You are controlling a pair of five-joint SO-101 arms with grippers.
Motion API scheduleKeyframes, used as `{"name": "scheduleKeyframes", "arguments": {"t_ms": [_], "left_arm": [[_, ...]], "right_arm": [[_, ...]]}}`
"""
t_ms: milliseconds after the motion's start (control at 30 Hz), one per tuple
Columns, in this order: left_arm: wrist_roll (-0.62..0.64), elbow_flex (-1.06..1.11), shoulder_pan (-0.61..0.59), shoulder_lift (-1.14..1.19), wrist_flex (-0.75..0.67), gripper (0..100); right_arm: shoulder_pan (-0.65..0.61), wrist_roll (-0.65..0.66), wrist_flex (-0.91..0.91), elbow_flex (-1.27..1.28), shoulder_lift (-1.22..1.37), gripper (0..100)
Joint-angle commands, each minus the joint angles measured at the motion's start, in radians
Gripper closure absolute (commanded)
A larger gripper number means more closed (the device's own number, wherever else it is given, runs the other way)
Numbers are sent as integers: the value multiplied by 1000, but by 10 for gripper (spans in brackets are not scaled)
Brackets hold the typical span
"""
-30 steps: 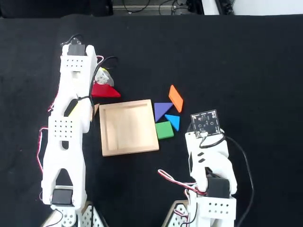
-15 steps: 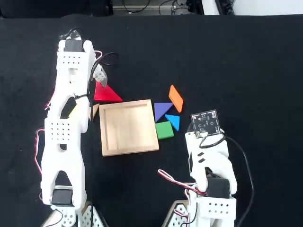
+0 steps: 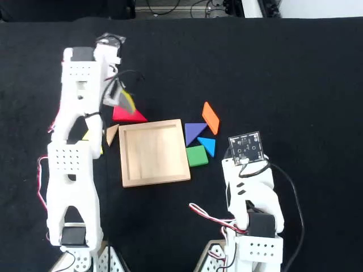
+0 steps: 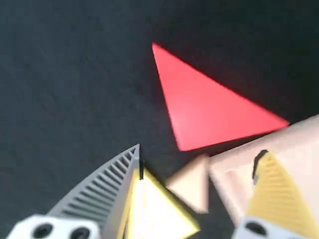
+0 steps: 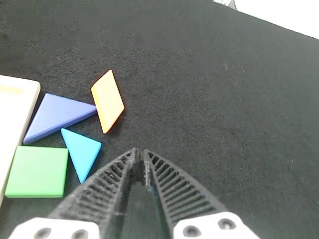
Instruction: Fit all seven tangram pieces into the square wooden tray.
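Square wooden tray [image 3: 156, 181]: pale, raised rim, nothing inside, on a black cloth table [image 3: 295, 85]. All the flat coloured pieces lie outside it. Red triangle [image 4: 209, 112], small tan triangle [image 4: 192, 184] and yellow triangle [image 4: 152, 211] sit by one corner. Orange parallelogram [image 5: 107, 101], purple triangle [image 5: 57, 117], blue triangle [image 5: 81, 152] and green square [image 5: 37, 171] sit along the opposite edge. My left gripper [image 4: 202, 152] is spread wide by the red triangle, gripping nothing. My right gripper [image 5: 139, 152] is pinched closed, empty.

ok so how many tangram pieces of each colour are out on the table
red piece: 1
yellow piece: 1
tan piece: 1
purple piece: 1
orange piece: 1
blue piece: 1
green piece: 1
total: 7
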Motion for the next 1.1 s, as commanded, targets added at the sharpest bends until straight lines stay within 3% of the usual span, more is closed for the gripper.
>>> {"name": "scheduleKeyframes", "arguments": {"t_ms": [0,100,333,600,867,1067], "left_arm": [[-379,-173,-31,-68,37,637],[-436,-183,24,-49,38,636],[-267,-186,65,109,-193,636],[-261,-263,61,221,-310,636],[-216,-340,87,298,-361,636],[-290,-337,28,321,-361,636]], "right_arm": [[12,-6,5,-1,-31,984],[12,-6,5,-1,-31,984],[12,-6,6,-1,-31,984],[12,-6,5,-1,-31,984],[12,-6,5,-1,-31,984],[12,-6,6,-1,-31,984]]}}
